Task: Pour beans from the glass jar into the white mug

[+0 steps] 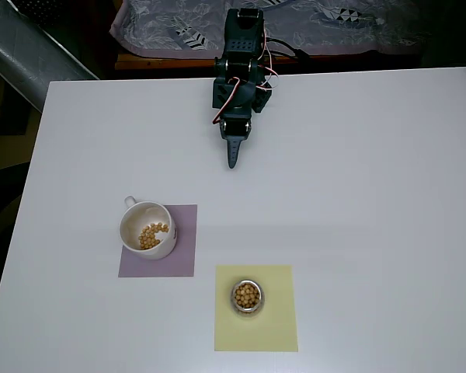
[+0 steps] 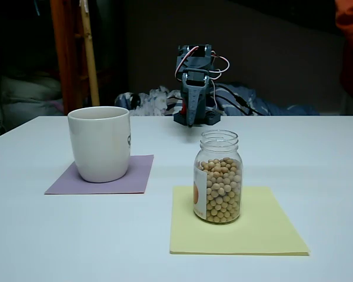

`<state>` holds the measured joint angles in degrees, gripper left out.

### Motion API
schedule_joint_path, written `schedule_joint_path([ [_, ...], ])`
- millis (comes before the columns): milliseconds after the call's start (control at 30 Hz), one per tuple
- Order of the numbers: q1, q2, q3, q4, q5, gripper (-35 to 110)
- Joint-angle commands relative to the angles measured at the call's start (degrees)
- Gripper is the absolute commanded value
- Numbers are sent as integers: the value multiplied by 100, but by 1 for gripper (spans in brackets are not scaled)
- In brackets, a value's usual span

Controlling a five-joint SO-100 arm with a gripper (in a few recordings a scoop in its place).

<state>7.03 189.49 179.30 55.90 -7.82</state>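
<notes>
One jar (image 2: 218,176) of beans (image 2: 222,190) stood upright on yellow mat (image 2: 238,226); one mug (image 2: 100,143) held beans; gripper (image 1: 233,158) clenched, empty.

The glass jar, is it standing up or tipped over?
Standing up. The glass jar sits upright on the yellow mat, open mouth on top, with beans filling most of it.

Even, soft light on the white table (image 1: 373,194); dark background, perhaps slightly soft focus.

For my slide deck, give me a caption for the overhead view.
Glass jar of beans on yellow paper, white mug on purple paper, gripper folded back.
</notes>
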Motion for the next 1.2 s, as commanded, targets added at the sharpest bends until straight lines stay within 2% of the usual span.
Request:
schedule_joint_path([
  [0, 18, 237, -44, 53, -70, 0],
  [500, -141, 237, -44, 53, -255, 3],
  [633, -185, 237, -44, 53, -334, 22],
  [800, 9, 237, -202, 158, -1705, 57],
  [933, 290, -53, -835, 123, -2672, 65],
  [1167, 369, -3331, -3252, -659, -3894, 81],
])
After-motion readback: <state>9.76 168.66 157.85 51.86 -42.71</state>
